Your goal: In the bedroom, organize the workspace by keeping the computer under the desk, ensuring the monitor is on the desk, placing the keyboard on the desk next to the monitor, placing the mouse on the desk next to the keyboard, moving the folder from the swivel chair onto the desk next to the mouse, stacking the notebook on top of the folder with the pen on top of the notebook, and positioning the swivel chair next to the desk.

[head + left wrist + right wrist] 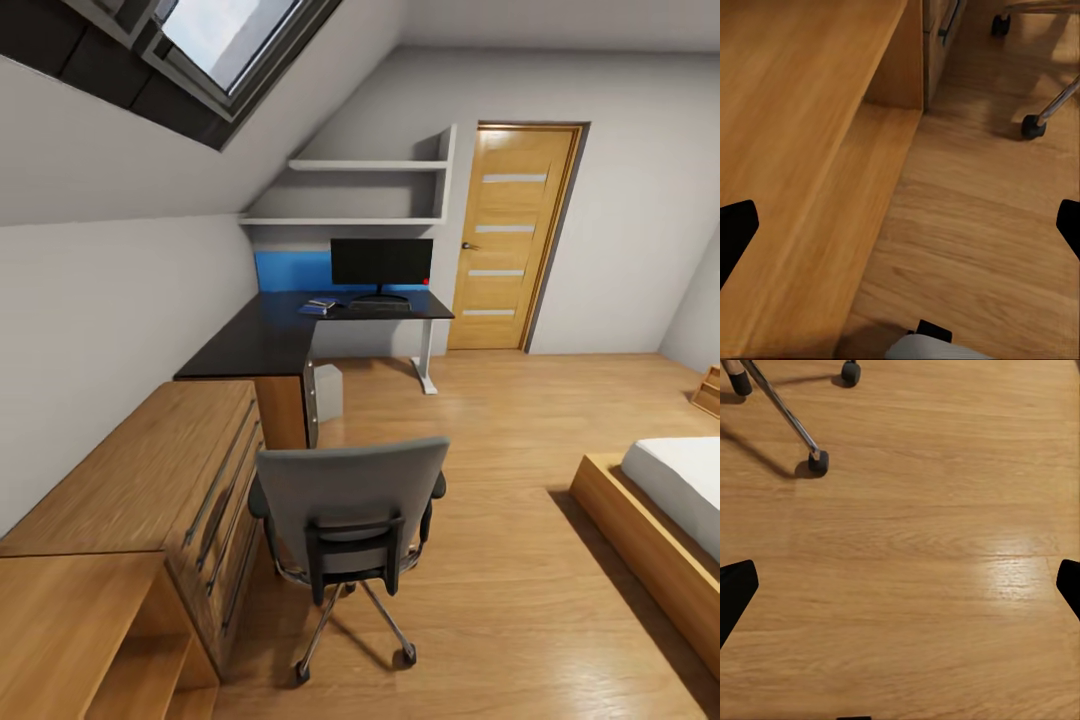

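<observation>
Both black grippers, left (pixel 900 225) and right (pixel 900 585), hang spread wide, the right over bare wooden floor (pixel 930 585), the left over the edge of a low wooden shelf unit and the floor beside it, holding nothing; ahead, the grey upholstered swivel chair (pixel 345 510) stands beside a wooden chest (pixel 150 480); beyond, the long black desk (pixel 280 335) carries the black-screened monitor (pixel 381 262), the light-grey computer tower (pixel 329 392) beneath.

One swivel chair (pixel 345 520). One desk (pixel 270 335). One monitor (pixel 381 262). One keyboard (pixel 378 307). One computer (pixel 328 392). One wooden chest (pixel 150 480). Two wall shelves (pixel 365 166). One door (pixel 512 235). One bed (pixel 670 510). One skylight (pixel 225 35).
</observation>
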